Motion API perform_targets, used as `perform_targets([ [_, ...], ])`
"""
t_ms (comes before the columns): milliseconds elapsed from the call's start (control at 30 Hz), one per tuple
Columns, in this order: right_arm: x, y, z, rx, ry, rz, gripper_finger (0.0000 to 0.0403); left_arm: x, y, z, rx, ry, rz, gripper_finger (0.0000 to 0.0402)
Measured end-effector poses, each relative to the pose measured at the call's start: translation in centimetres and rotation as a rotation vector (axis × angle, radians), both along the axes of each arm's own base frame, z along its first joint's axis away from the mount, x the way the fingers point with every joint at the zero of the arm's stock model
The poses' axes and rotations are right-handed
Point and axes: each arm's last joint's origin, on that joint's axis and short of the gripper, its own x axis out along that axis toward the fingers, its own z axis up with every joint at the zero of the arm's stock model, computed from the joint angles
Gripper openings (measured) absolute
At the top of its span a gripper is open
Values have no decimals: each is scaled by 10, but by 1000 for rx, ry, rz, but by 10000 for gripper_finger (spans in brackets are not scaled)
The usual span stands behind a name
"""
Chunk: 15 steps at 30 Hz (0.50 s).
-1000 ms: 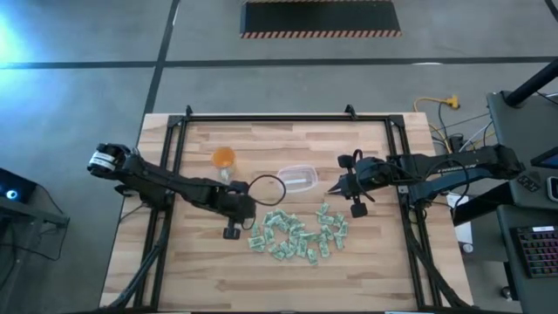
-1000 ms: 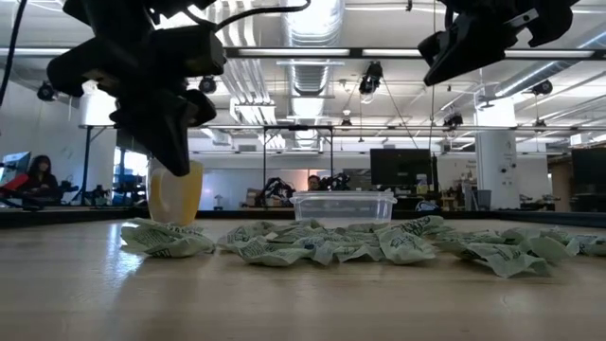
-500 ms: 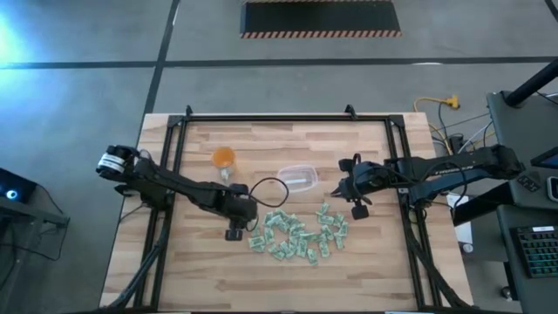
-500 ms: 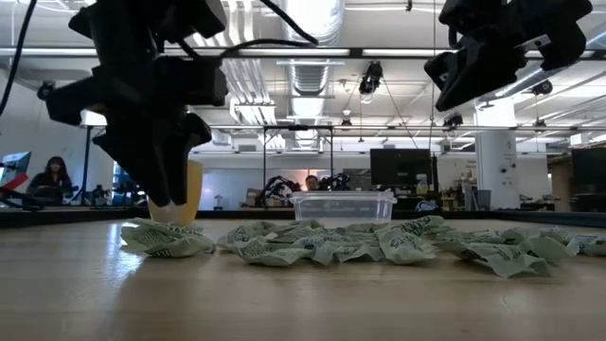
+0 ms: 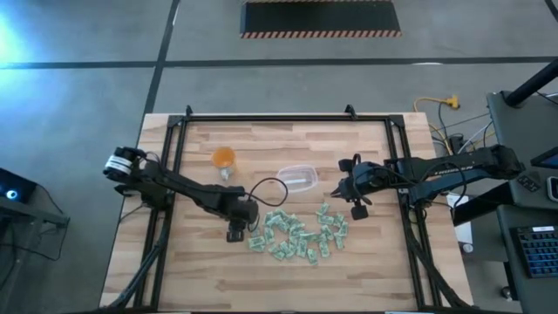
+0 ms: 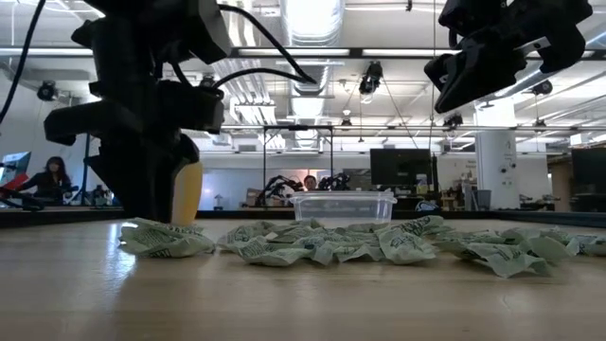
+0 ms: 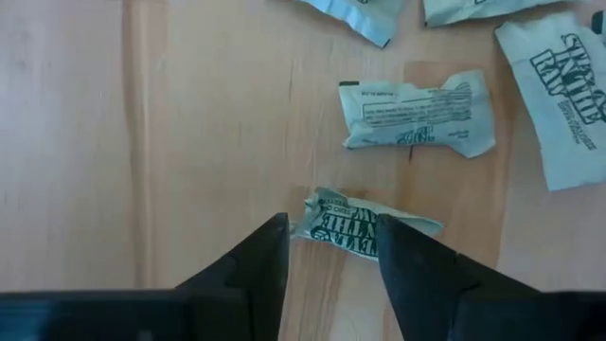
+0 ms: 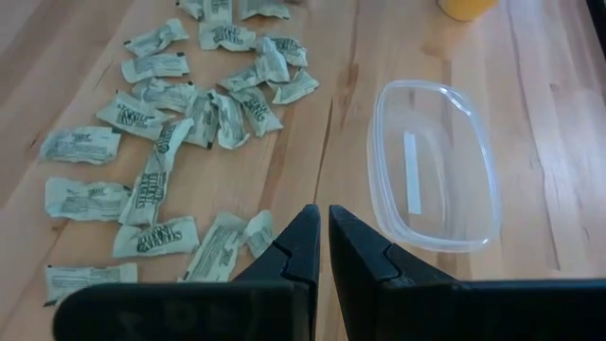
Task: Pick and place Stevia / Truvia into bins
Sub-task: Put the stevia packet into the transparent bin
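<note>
Many green and white Stevia packets (image 5: 296, 235) lie in a loose pile on the wooden table, also seen in the low view (image 6: 360, 242). The clear tub (image 5: 297, 180) stands just beyond the pile and holds one white strip (image 8: 413, 170). My left gripper (image 7: 331, 232) is open, low over the pile's left end (image 6: 151, 189), its fingers on either side of the end of one crumpled packet (image 7: 365, 225). My right gripper (image 8: 325, 223) is shut and empty, high over the table (image 6: 492, 57), right of the tub. My left gripper points down, with its two fingers astride the left end (image 7: 317, 216) of a crumpled packet that lies flat on the table. I cannot tell whether the fingers touch it.
An orange round object (image 5: 224, 158) stands left of the tub. A black cable loop (image 5: 266, 189) lies between the left arm and the tub. A black frame (image 5: 174, 122) runs along the table's edges. Bare wood lies near the front edge (image 5: 288, 283).
My left gripper has gone down toward the table and a little toward its near edge, and now stands low over the leftmost packets. The packets and the tub have stayed where they were.
</note>
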Motion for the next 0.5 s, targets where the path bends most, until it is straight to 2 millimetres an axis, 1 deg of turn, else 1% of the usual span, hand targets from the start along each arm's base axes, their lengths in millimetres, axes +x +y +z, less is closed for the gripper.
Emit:
perform_targets([
  [100, 0, 0, 0, 2, 1, -2, 18, 0, 0, -3, 3, 14, 0, 125],
  [167, 0, 0, 0, 11, 1, -10, 18, 1, 0, -5, 6, 21, -2, 108],
  [233, 0, 0, 0, 13, 2, -13, 18, 1, 0, -6, 9, 22, -13, 85],
  [367, 0, 0, 0, 13, 5, -13, 18, 1, 0, -5, 16, 21, -33, 21],
  [400, 0, 0, 0, 13, 5, -13, 18, 1, 0, -4, 16, 18, -34, 11],
  [500, 0, 0, -1, 13, 8, -13, 18, 2, 0, 1, 40, -6, -26, 8],
])
